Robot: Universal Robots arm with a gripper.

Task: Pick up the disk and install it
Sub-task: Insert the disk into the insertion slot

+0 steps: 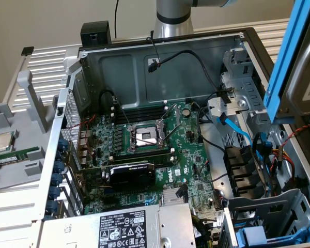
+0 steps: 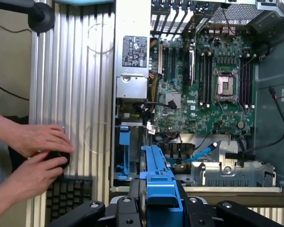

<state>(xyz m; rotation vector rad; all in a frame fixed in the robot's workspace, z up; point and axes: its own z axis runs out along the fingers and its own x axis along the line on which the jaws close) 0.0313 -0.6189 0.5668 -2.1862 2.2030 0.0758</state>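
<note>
Wrist view: my pincer (image 2: 162,208), half closed, clamps the disk (image 2: 156,168) edge-on over the computer case's (image 1: 124,67) edge, angled for slotting.

- We log an open grey sheet-metal computer case (image 1: 144,62) lying on a ribbed silver table (image 2: 71,71).
- Inside, a green motherboard (image 1: 188,139) carries a square metal CPU socket (image 1: 144,137).
- A black graphics card (image 1: 132,173) sits between the socket and a silver power supply box (image 1: 124,230).
- At the exterior view's left, a small square silver processor chip (image 1: 2,142) rests on a grey plastic tray (image 1: 20,181).
</note>
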